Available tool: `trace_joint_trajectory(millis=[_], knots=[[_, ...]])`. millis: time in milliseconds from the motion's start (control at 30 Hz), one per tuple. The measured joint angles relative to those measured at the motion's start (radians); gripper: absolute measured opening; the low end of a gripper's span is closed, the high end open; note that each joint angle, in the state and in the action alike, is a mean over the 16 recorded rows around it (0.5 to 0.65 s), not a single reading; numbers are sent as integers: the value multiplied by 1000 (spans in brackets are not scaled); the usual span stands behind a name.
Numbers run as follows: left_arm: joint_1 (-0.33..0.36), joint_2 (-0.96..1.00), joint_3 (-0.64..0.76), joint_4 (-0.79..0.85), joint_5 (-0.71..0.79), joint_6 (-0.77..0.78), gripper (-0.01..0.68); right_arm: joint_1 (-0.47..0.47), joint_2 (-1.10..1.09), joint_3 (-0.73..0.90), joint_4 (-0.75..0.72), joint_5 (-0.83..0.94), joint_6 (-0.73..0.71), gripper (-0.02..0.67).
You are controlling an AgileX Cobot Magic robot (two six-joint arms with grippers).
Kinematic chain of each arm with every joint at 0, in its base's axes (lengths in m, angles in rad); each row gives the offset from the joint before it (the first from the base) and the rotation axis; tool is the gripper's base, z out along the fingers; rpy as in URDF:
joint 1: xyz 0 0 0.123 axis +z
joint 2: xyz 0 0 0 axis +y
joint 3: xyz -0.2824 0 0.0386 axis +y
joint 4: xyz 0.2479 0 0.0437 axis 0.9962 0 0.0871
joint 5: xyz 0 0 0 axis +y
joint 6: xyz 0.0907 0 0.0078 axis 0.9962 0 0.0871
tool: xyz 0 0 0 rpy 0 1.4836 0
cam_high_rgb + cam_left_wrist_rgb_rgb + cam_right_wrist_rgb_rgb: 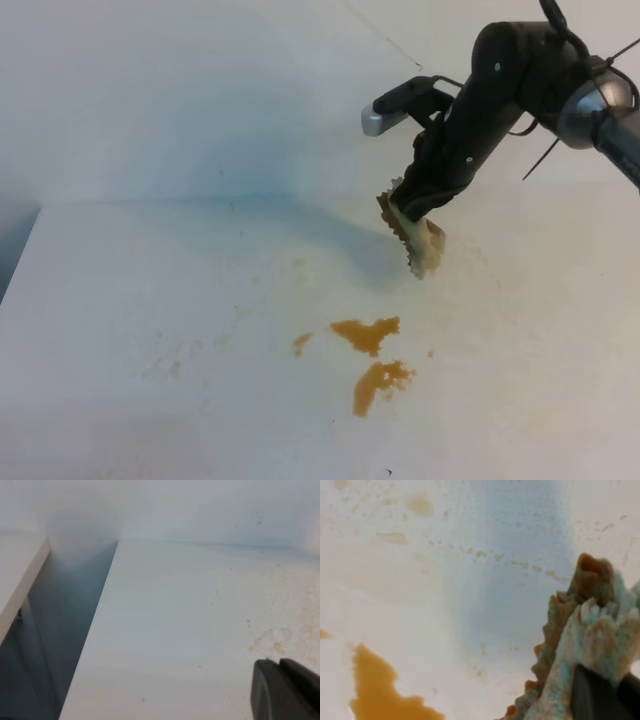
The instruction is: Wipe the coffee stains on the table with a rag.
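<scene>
A plain white wall (180, 90) rises straight behind the worktop (150, 330), meeting its far edge in a soft bluish line. A thin dark crack (375, 30) runs slantwise across the wall near the top. Light is even and cool, with a broad grey-blue shadow spreading over wall and surface alike. At the left edge a dark gap (65, 645) drops away (too dim to see the floor), with another white slab (17, 575) beside it.
</scene>
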Motion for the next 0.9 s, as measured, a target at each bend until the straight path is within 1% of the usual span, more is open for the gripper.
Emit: trace_joint_trajectory(millis=[100, 200, 467, 667, 767, 900], knots=[[0, 0, 0, 0, 0, 0, -1, -5, -15, 1, -26, -6, 0, 21], [0, 0, 0, 0, 0, 0, -1, -16, -40, 2, -20, -9, -15, 22], [0, 0, 0, 0, 0, 0, -1, -85, -163, 13, 106, 29, -102, 22], [0, 0, -2, 0, 0, 0, -1, -140, -293, 86, 191, 37, -173, 22], [0, 0, -2, 0, -1, 0, -1, -143, -361, 161, 170, 11, -185, 22], [0, 0, -2, 0, -1, 0, -1, -107, -440, 297, 70, -63, -168, 22]])
